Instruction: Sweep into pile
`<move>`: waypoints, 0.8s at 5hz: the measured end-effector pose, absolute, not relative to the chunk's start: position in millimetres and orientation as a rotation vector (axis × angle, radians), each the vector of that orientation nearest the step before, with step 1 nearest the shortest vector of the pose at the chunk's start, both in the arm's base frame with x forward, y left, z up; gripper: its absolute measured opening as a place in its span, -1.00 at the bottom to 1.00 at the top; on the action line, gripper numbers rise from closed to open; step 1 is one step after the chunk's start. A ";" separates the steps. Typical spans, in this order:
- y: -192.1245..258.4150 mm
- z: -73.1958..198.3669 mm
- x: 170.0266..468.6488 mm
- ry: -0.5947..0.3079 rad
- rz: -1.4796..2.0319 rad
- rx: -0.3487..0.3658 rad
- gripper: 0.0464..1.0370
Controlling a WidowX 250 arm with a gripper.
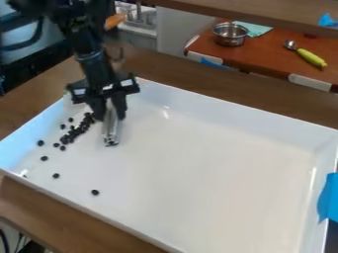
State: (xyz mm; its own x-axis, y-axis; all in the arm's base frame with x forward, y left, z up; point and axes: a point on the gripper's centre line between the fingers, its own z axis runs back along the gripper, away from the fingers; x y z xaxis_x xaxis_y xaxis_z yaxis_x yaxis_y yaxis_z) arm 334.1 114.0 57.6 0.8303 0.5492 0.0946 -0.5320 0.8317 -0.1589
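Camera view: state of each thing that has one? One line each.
End effector: shut on tool
Silvery tool: gripped, pointing down into tray
Dark beads: most bunched, several scattered, not one pile
White tray: face up
Metal pot: upright, uncovered
Spoon: lying down
Blue tape: stuck over tray's right rim

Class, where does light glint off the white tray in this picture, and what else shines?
Camera view: the white tray shows a small glint by its far wall, another near its left corner and a pale streak along its right wall; the metal pot in the background also shines.
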 end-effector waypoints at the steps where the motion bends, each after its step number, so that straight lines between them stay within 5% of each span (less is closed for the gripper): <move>1: 117.3 58.0 327.2 -0.168 0.542 -0.114 -0.34; 3: 127.2 59.4 312.1 -0.182 0.463 -0.010 -0.34; 4: 106.1 66.7 302.0 -0.145 0.407 -0.089 -0.34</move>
